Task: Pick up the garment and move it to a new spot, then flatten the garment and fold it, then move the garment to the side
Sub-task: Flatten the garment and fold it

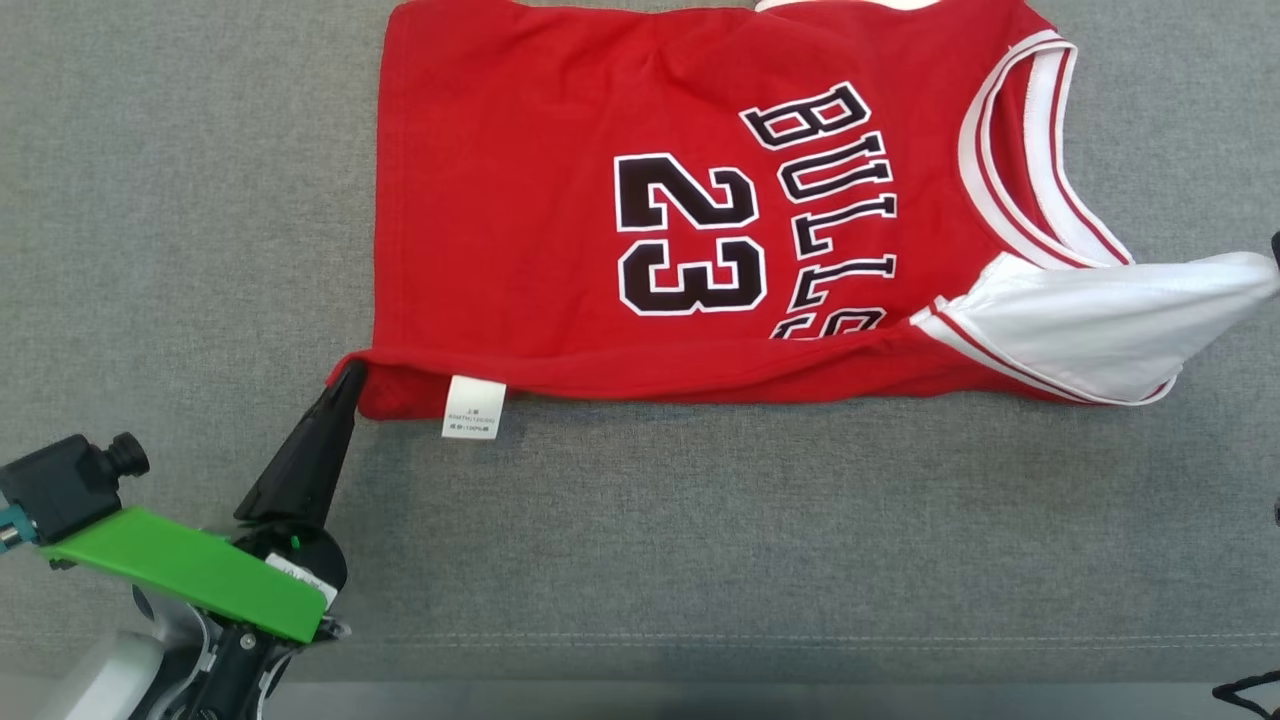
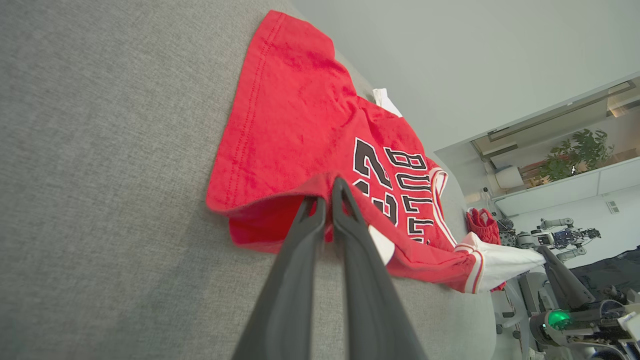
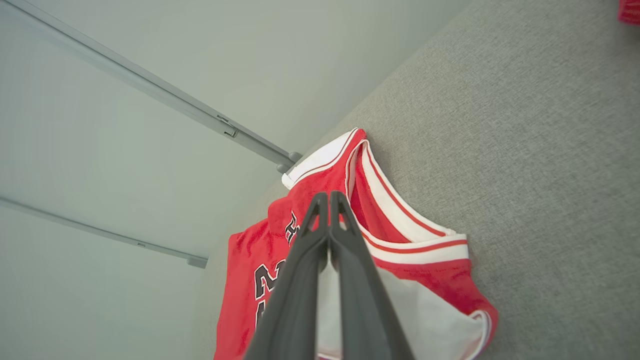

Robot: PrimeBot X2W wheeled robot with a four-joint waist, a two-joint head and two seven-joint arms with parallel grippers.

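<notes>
Overall, a grey upholstered surface (image 1: 700, 520) carried the garment (image 1: 560, 200), a red number 23 jersey lying flat with its near edge doubled over and its hem toward the robot's left. The left gripper (image 1: 350, 375) was all but closed, pinching the near hem corner; the right gripper (image 3: 329, 196) was clamped on the tip of the white panel. A white label (image 1: 472, 407) hung from the near edge.

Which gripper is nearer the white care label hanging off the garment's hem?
Left. The left gripper pinches the hem corner of the garment, just beside the care label. The right gripper grips the white panel at the garment's opposite end.
</notes>
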